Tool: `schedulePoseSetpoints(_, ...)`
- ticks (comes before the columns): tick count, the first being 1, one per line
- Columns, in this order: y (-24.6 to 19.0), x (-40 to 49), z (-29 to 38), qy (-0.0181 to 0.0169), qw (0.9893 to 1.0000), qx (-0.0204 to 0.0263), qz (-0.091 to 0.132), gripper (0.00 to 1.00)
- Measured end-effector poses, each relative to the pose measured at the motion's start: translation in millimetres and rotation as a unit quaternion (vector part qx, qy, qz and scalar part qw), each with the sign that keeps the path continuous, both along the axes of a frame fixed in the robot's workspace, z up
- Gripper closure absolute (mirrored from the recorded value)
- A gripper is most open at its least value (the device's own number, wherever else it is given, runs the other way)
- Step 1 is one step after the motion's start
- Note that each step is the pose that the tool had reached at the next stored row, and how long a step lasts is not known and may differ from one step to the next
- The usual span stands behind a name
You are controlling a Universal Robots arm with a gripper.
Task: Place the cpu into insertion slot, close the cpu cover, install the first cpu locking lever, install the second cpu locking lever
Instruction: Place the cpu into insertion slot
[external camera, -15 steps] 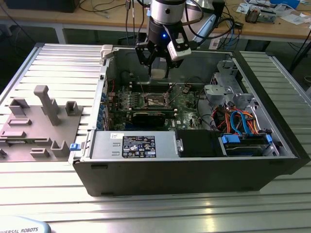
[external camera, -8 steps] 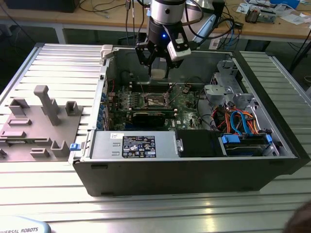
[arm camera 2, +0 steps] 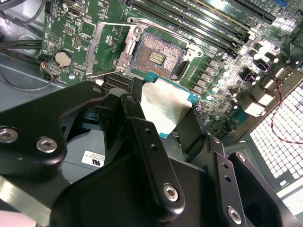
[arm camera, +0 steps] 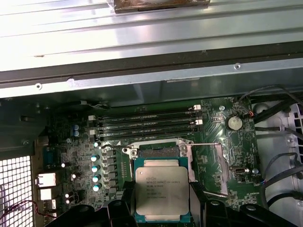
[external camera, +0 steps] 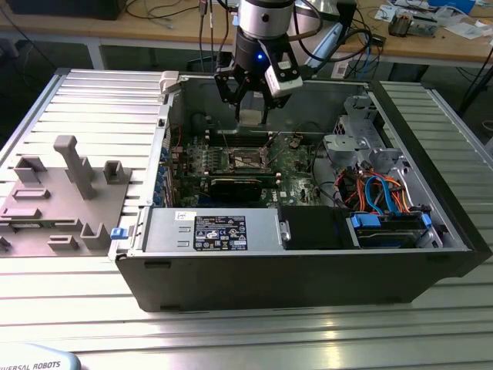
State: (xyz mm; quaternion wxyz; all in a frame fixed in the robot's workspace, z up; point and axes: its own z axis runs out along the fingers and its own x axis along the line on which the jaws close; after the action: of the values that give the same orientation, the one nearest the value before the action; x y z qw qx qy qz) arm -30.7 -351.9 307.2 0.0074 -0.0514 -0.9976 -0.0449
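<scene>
One gripper (external camera: 251,114) is nearest the wrist cameras. Its two black fingers (arm camera 2: 150,142) are pinched on opposite edges of the single cpu (arm camera: 162,189). The cpu lies flat in that grasp with its silver metal top facing the wrist and a thin green rim showing at its edges. Its slightly longer sides run crosswise to the memory slots (arm camera: 147,123). In the exterior view it hangs above the insertion slot (arm camera 2: 156,56), apart from it.

The one insertion slot is bare, with its gold-tinged contact field uncovered inside the shiny rim. The one cpu cover (arm camera 2: 93,47) is swung open and stands just beside the insertion slot, and green board shows through its square middle. Beyond the insertion slot, four long black memory slots lie side by side, parallel to its far edge. One coin battery (arm camera: 233,123) sits past the cover, farther from the insertion slot.

The green board (external camera: 296,166) that carries the insertion slot lies in one open computer case (external camera: 308,262). The case also holds a power supply box (external camera: 212,231), well apart from the insertion slot.
</scene>
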Motion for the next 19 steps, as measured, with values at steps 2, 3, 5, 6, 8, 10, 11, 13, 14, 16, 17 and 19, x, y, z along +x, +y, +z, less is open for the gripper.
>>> schedulePoseSetpoints(2,0.0,0.0,0.0,0.0000,1.0000,0.0000,0.000,0.46)
schedulePoseSetpoints(3,0.0,0.0,0.0,0.0000,1.0000,0.0000,0.000,0.46)
schedulePoseSetpoints(5,0.0,0.0,-0.1,0.0000,1.0000,0.0000,-0.001,0.46)
schedulePoseSetpoints(6,0.0,0.0,-0.1,0.0000,1.0000,0.0000,-0.001,0.46)
schedulePoseSetpoints(8,0.0,0.0,-0.2,0.0000,1.0000,0.0000,-0.002,0.46)
schedulePoseSetpoints(10,0.0,0.0,-0.2,0.0000,1.0000,0.0000,-0.003,0.46)
schedulePoseSetpoints(11,0.0,0.0,-0.2,0.0000,1.0000,0.0000,-0.004,0.46)
schedulePoseSetpoints(13,0.0,0.0,-0.3,0.0000,1.0000,0.0000,-0.006,0.46)
schedulePoseSetpoints(14,0.0,0.0,-0.3,0.0000,1.0000,0.0000,-0.008,0.46)
schedulePoseSetpoints(16,0.0,0.0,-0.3,0.0000,0.9999,0.0000,-0.012,0.46)
schedulePoseSetpoints(17,0.0,0.0,-0.4,0.0000,0.9999,0.0000,-0.013,0.46)
schedulePoseSetpoints(19,0.0,0.0,-0.4,0.0000,0.9999,0.0000,-0.016,0.46)
